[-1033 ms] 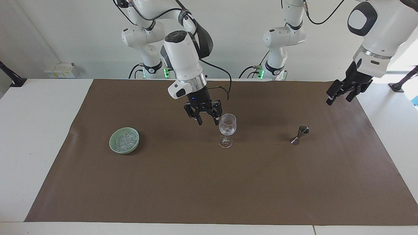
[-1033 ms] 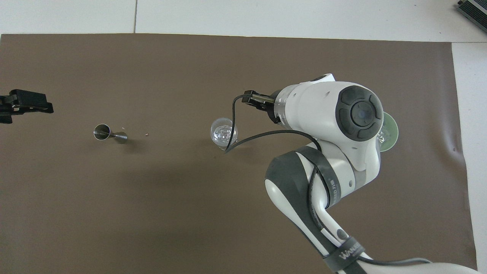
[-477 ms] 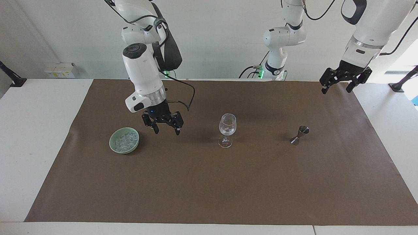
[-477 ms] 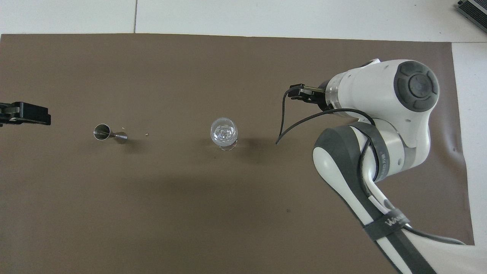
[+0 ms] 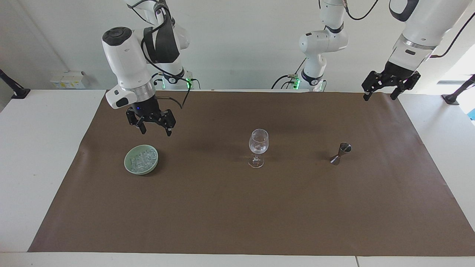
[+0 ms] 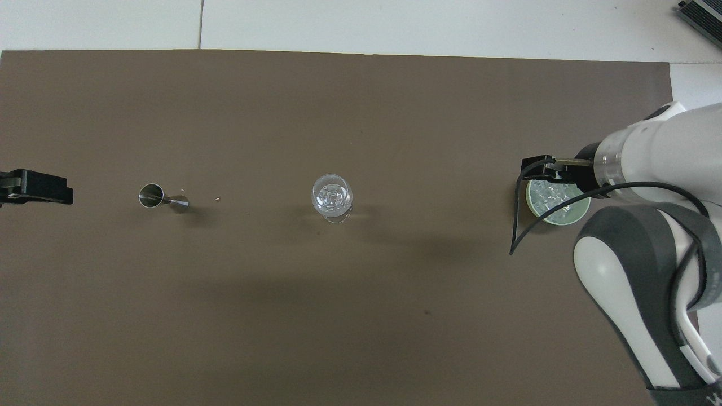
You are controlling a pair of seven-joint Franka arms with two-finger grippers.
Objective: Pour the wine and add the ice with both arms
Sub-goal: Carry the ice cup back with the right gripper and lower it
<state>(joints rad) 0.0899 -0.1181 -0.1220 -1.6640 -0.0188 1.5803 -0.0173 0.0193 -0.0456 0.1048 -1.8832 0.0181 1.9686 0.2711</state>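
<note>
On the worktop (image 5: 44,155) lies a mat (image 5: 237,215). At its centre stands the wine glass (image 5: 258,147); in the overhead view the jigger (image 6: 162,198) sits at nine o'clock of it, and the bowl (image 5: 128,168) holding ice (image 5: 141,159) at three.

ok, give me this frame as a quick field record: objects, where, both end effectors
wine glass: upright, mid-mat, clear chunks inside
bowl: pale green, toward right arm's end, holds ice
jigger: upright, toward left arm's end
right end effector: open, empty, raised near the bowl
left end effector: open, empty, raised over the mat's edge at its own end, waiting
</note>
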